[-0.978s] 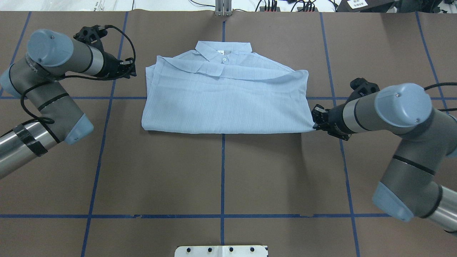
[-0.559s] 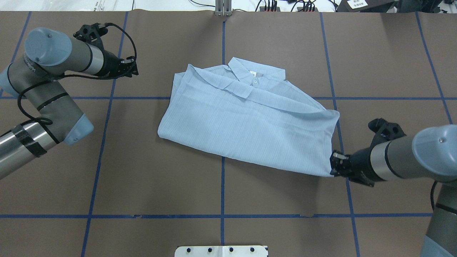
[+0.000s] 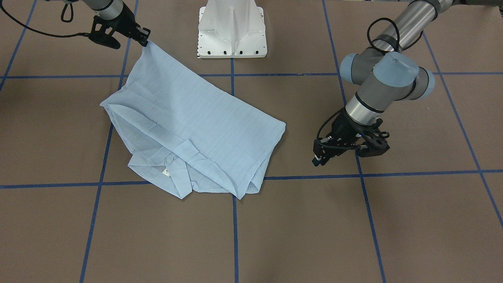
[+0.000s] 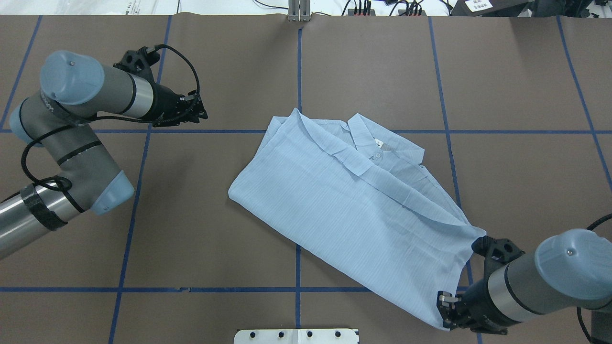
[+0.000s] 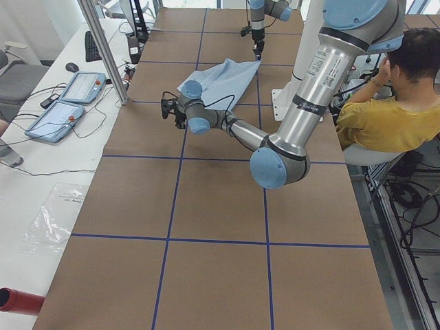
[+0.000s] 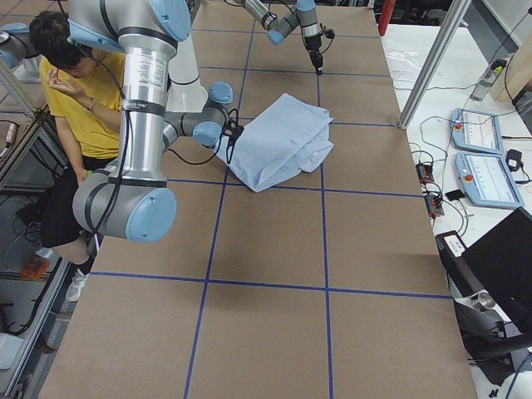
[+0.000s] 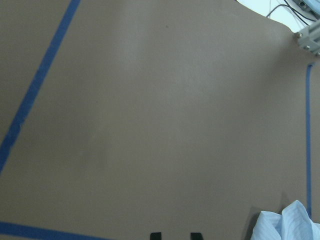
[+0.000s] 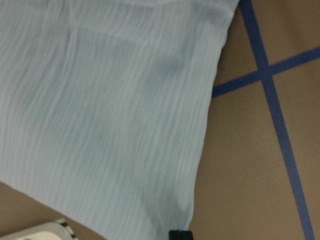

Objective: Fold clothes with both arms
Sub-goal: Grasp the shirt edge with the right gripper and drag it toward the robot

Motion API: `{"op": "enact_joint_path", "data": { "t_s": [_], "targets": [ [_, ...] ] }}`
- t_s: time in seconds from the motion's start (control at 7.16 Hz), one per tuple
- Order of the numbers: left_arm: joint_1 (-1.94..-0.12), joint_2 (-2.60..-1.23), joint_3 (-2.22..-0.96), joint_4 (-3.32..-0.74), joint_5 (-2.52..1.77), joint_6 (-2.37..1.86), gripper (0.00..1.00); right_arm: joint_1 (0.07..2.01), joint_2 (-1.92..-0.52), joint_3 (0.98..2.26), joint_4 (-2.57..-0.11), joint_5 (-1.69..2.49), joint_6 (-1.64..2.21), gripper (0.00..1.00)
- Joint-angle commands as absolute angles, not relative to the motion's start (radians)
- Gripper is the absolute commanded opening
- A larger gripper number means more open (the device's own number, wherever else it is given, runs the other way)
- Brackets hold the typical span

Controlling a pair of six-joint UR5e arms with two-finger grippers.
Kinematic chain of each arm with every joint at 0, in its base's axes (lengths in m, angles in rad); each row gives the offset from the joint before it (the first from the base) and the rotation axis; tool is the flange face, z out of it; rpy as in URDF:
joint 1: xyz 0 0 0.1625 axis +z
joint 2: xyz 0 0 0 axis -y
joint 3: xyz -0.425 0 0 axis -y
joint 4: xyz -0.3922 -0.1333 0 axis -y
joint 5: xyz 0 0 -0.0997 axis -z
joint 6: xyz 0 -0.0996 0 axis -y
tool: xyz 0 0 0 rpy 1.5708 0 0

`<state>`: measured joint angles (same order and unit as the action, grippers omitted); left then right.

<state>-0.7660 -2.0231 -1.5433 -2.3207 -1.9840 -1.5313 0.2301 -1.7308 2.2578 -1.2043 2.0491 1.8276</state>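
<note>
Bench: brown bench [image 4: 191,229] with blue grid tape [image 4: 143,289] is carrying the shirt [image 4: 354,210], lying skewed near its middle;
Right gripper [image 4: 444,309]: pinching the shirt's hem corner;
Left gripper [image 4: 201,113]: hovering spread, empty;
Progress: side folds seemingly done; final halving folds remaining

A white pedestal [image 3: 232,27] stands at the brown table's [image 3: 298,232] robot-side edge. A yellow-shirted person [image 5: 386,122] sits just beyond that edge.

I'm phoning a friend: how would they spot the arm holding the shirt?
On the brown table lies a light blue shirt. Its stretched corner leads to the right gripper, shut on it; the left gripper hangs apart, holding nothing.
</note>
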Motion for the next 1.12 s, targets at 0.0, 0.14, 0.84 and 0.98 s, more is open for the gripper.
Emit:
{"op": "enact_joint_path", "data": {
  "t_s": [0.0, 0.14, 0.84, 0.98],
  "targets": [
    [-0.648, -2.004, -1.642, -2.319, -1.983, -1.728, 0.35, 0.105, -1.726, 2.264, -1.204, 2.045, 1.912, 0.06],
    [-0.599, -1.973, -1.681, -2.319, -1.977, -1.790, 0.38, 0.065, -1.729, 2.263, -1.204, 2.019, 1.930, 0.26],
    [-0.508, -1.939, -1.701, -2.316, -1.968, -2.012, 0.47, 0.037, -1.735, 2.249, -1.204, 1.895, 1.972, 1.00],
    [-0.468, -1.945, -1.695, -2.316, -1.968, -2.026, 0.47, 0.035, -1.732, 2.238, -1.204, 1.853, 2.002, 1.00]
  ]
}}
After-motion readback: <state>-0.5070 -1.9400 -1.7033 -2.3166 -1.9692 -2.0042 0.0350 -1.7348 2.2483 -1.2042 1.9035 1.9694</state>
